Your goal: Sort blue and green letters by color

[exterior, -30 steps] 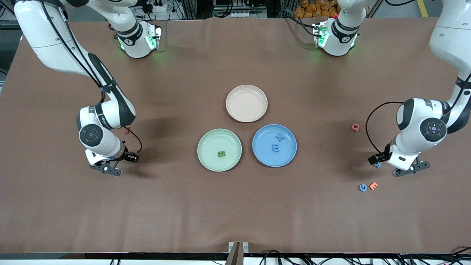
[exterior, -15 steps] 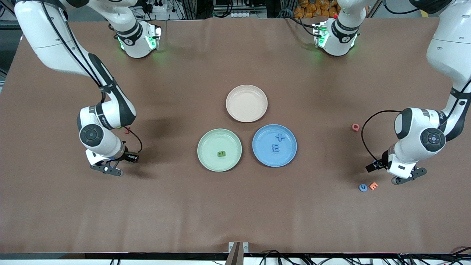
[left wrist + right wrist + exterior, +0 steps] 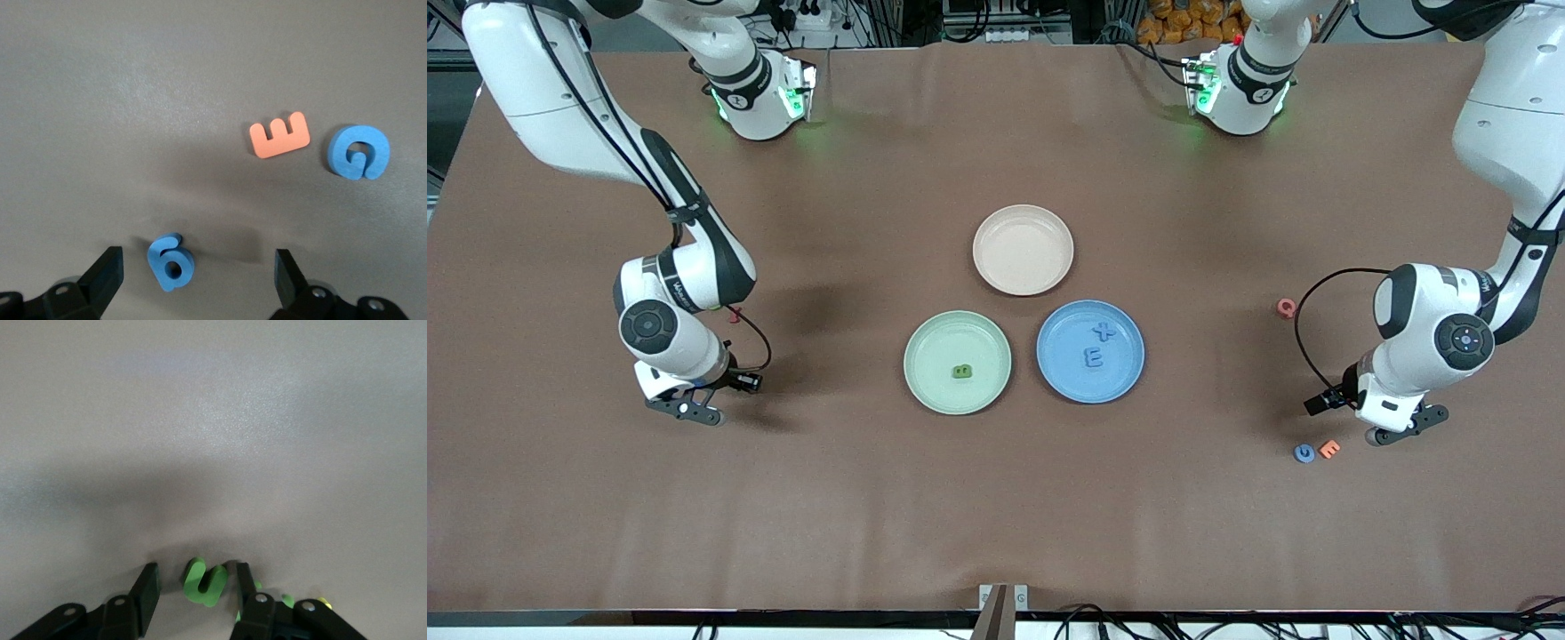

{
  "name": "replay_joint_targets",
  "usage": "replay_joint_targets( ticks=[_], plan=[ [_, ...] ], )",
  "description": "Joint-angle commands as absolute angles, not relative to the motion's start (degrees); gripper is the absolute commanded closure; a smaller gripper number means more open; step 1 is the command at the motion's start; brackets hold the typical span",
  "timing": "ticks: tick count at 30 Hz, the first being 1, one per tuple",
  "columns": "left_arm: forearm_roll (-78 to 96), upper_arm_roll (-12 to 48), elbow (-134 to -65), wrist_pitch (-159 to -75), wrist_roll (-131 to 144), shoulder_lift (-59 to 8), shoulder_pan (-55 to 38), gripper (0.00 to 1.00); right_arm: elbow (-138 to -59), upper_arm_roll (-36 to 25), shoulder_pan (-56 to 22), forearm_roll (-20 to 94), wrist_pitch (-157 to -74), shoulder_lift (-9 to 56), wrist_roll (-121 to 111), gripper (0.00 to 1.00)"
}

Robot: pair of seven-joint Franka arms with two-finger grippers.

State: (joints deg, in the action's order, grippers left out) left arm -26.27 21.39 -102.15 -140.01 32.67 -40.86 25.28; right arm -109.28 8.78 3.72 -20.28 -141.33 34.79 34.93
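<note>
My left gripper (image 3: 1399, 429) is open and low over the table, at the left arm's end. In the left wrist view it (image 3: 197, 279) straddles a blue 9 (image 3: 171, 261) that lies flat between its fingers. A blue G (image 3: 1304, 452) lies beside it, also in the left wrist view (image 3: 358, 152). My right gripper (image 3: 685, 408) is open and low at the right arm's end. Its fingers (image 3: 148, 587) straddle a green U (image 3: 205, 581). A green B (image 3: 961, 372) lies in the green plate (image 3: 925, 342). A blue X (image 3: 1104, 332) and a blue E (image 3: 1093, 357) lie in the blue plate (image 3: 1063, 378).
An empty beige plate (image 3: 1023, 222) stands farther from the front camera than the two coloured plates. An orange E (image 3: 1329, 449) lies beside the blue G. A red Q (image 3: 1286, 308) lies farther from the camera. A red piece (image 3: 735, 313) shows by the right arm. More green bits (image 3: 287, 600) lie by the right gripper.
My left gripper has shifted toward the blue G and orange E and now covers the blue 9 in the front view. The right arm has not moved.
</note>
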Motion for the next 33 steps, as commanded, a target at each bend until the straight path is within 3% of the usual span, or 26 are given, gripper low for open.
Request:
replay_joint_targets(
  ticks=[1,14,19,20,22,26,28,33],
  plan=[
    [-25.58,21.27,-102.13,-139.31,32.96,-40.61,25.31,0.0,-108.9,9.23,4.31,-22.32,-141.86,35.6,35.68,0.5],
    [-25.93,21.09,-102.92,-139.31,32.17,-40.52,27.07,0.02,-108.9,9.14,4.39,-22.76,-142.21,35.86,35.68,0.56],
    [-25.93,21.09,-102.83,-139.31,32.43,-40.34,26.98,0.61,-108.98,9.23,4.66,-23.64,-142.21,35.86,35.68,0.58],
    [-25.93,21.09,-102.92,-139.31,32.61,-40.25,26.9,0.66,-108.98,9.23,4.66,-23.64,-142.21,35.86,35.68,0.59],
    [-25.93,21.09,-102.83,-139.22,32.78,-40.17,26.63,0.76,-108.98,9.23,4.66,-23.73,-142.21,35.86,35.68,0.6],
    [-25.93,21.09,-102.83,-138.78,33.05,-40.17,26.46,0.85,-108.98,9.23,4.66,-23.82,-142.21,35.86,35.68,0.65],
    [-25.93,21.09,-102.83,-138.52,33.13,-40.08,26.37,0.93,-108.98,9.23,4.66,-24.17,-142.21,35.86,35.68,0.66],
    [-26.1,21.09,-102.31,-136.15,33.13,-39.99,25.58,1.0,-108.98,9.23,4.75,-24.43,-142.12,35.86,35.6,0.71]
  ],
)
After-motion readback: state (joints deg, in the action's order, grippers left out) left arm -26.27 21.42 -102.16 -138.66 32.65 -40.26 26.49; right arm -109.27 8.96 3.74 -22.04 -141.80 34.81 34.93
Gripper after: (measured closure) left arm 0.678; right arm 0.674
